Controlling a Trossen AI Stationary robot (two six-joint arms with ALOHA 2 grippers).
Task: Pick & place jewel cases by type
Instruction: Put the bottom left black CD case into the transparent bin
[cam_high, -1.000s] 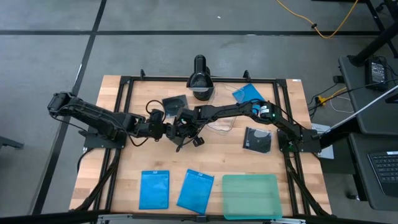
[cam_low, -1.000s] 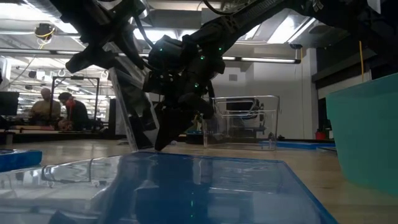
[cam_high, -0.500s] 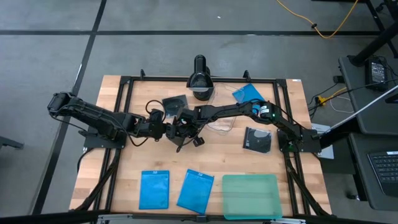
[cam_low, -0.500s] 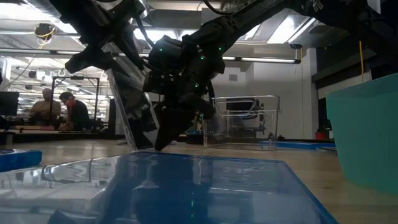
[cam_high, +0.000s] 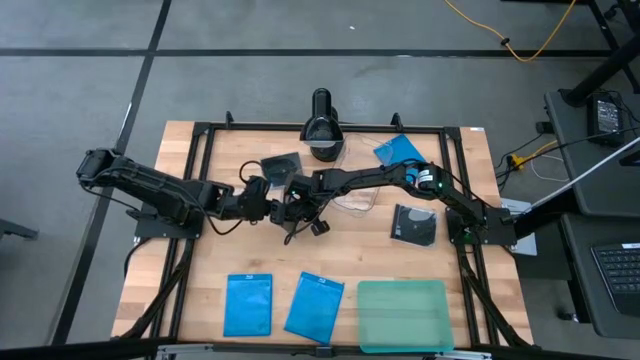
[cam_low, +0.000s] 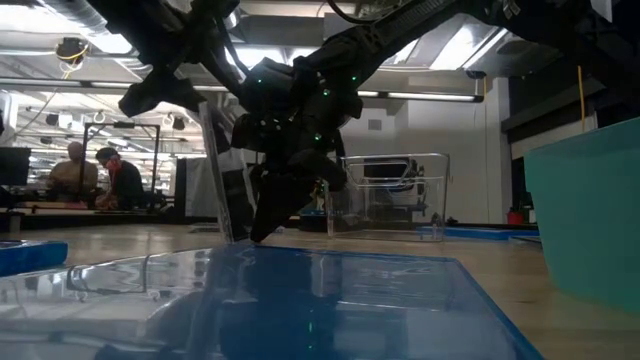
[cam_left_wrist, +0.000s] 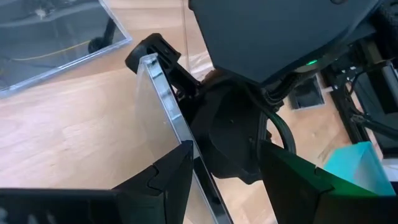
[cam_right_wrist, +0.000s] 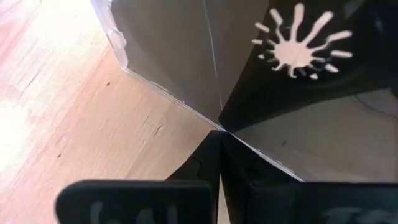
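Observation:
A black-and-clear disc case (cam_low: 228, 185) stands on edge at the table's middle, between my two grippers. In the high view it is a thin sliver (cam_high: 283, 207). My right gripper (cam_right_wrist: 221, 140) is shut on it, reaching in from the right (cam_high: 295, 210). My left gripper (cam_left_wrist: 227, 180) is open and comes from the left (cam_high: 266, 203), with the case (cam_left_wrist: 163, 99) between its fingers. Two more disc cases lie flat (cam_high: 283, 165) (cam_high: 415, 225). Two blue cases lie near the front edge (cam_high: 248, 303) (cam_high: 314, 305), and a third by the far right (cam_high: 400, 150). My left gripper touches the case with one finger only: the case's face lies against that finger's inner side (cam_left_wrist: 177, 168), and the other finger (cam_left_wrist: 298, 186) stands well apart. My right gripper pinches the case's edge (cam_right_wrist: 214, 118) between its two fingers, slanting down from the table's right. The case stands almost upright with its lower edge (cam_low: 240, 238) on the table.
A teal tray (cam_high: 400, 340) sits at the near right corner and a clear tub (cam_high: 362, 200) just right of the grippers. A black camera stand (cam_high: 322, 128) is at the far edge. People sit in the room beyond the table (cam_low: 100, 175).
The disc case has tipped from a lean to nearly upright, its top swinging over while its lower edge stayed on the table. My left gripper has shifted slightly to the right and up with it. My right gripper has kept still.

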